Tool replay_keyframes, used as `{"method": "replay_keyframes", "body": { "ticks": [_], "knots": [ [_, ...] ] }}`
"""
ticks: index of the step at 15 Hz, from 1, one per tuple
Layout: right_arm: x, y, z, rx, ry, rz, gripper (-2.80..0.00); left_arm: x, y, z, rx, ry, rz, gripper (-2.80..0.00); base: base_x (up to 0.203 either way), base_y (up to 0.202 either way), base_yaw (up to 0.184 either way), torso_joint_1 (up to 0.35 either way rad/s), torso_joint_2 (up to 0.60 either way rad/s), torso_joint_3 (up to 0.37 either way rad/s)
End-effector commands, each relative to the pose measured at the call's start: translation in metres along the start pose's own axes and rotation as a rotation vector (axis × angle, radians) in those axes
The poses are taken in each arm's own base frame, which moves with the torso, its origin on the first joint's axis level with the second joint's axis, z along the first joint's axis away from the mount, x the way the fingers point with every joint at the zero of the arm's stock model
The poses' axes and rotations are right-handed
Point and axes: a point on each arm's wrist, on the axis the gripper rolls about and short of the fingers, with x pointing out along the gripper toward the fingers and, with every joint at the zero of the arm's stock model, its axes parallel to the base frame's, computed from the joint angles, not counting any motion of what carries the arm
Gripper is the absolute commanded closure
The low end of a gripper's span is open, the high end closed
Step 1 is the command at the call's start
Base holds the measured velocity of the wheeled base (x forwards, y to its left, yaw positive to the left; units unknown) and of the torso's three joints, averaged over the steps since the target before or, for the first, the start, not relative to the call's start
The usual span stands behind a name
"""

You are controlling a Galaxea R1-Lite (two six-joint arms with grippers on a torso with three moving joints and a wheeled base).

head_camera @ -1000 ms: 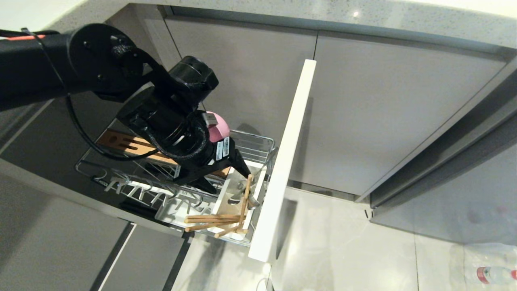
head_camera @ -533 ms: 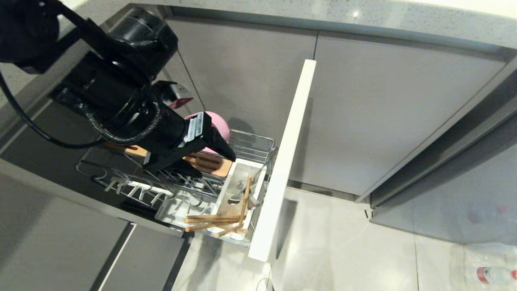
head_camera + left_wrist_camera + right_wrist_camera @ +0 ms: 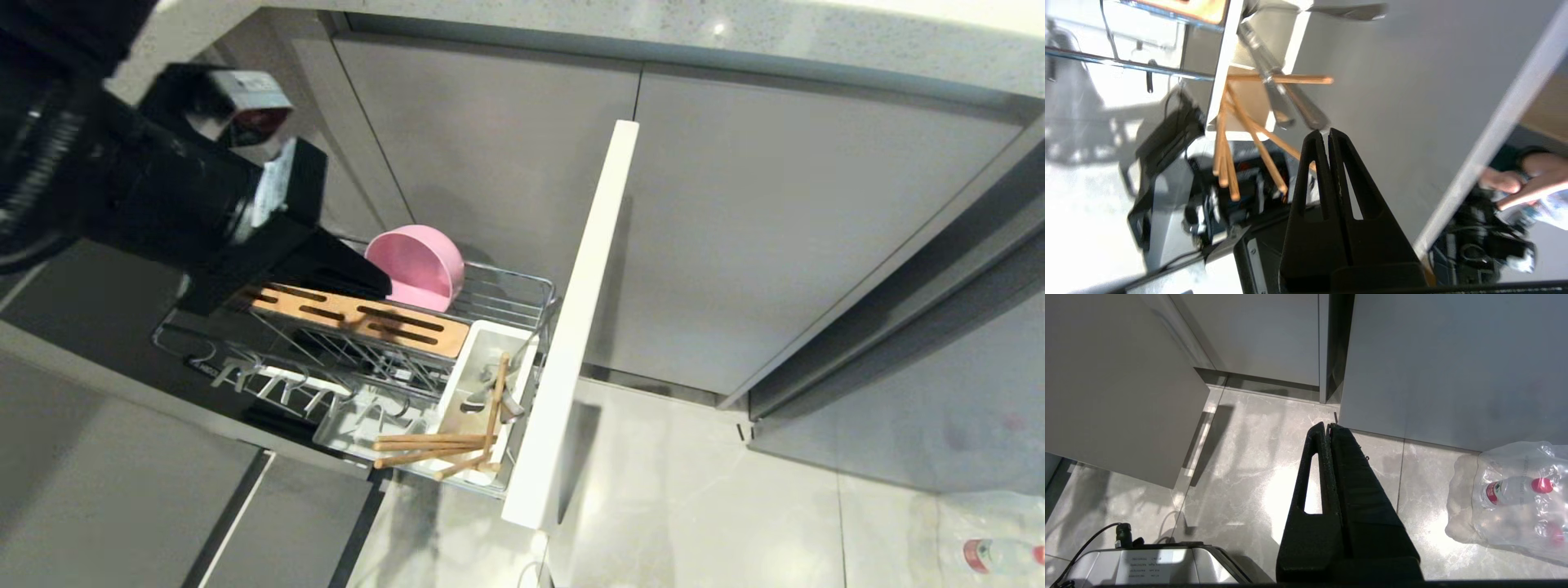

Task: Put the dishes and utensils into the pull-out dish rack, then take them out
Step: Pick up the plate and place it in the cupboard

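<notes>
My left pincer [image 3: 371,286] hangs pressed together and empty above the rack [image 3: 506,298], near the bowl [image 3: 412,268], chopsticks [image 3: 433,445] in the caddy [image 3: 478,339].

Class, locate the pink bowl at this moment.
In the head view the pink bowl stands on edge at the rack's back, behind the slotted wooden strip, beside the left gripper.
</notes>
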Motion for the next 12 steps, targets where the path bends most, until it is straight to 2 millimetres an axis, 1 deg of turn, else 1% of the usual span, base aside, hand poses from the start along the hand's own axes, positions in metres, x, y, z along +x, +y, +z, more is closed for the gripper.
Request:
{"method": "replay_keyframes", "body": {
  "ticks": [1,3,4,6,9,12],
  "knots": [
    [0.000,0.000,-0.001,0.000,0.003,0.000,0.00,-0.036,0.000,-0.011,0.012,-0.071,-0.049,0.00,0.000,0.000,0.000,0.000,0.00,0.000],
    [0.000,0.000,0.000,0.000,0.002,0.000,0.00,-0.068,0.001,-0.019,0.033,-0.173,-0.093,0.00,0.000,0.000,0.000,0.000,0.00,0.000],
    [0.000,0.000,0.000,0.000,0.002,0.000,0.00,-0.081,0.003,-0.023,0.049,-0.215,-0.102,0.00,0.000,0.000,0.000,0.000,0.00,0.000],
    [0.000,0.000,0.000,0.000,0.002,0.000,0.00,-0.110,0.011,-0.031,0.078,-0.322,-0.104,0.00,0.000,0.000,0.000,0.000,0.00,0.000],
    [0.000,0.000,0.000,0.000,0.002,0.000,0.00,-0.137,0.020,-0.035,0.067,-0.487,-0.053,0.00,0.000,0.000,0.000,0.000,0.00,0.000],
    [0.000,0.000,0.000,0.000,0.002,0.000,0.00,-0.158,0.029,-0.042,0.088,-0.626,0.073,0.00,0.000,0.000,0.000,0.000,0.00,0.000]
  ]
}}
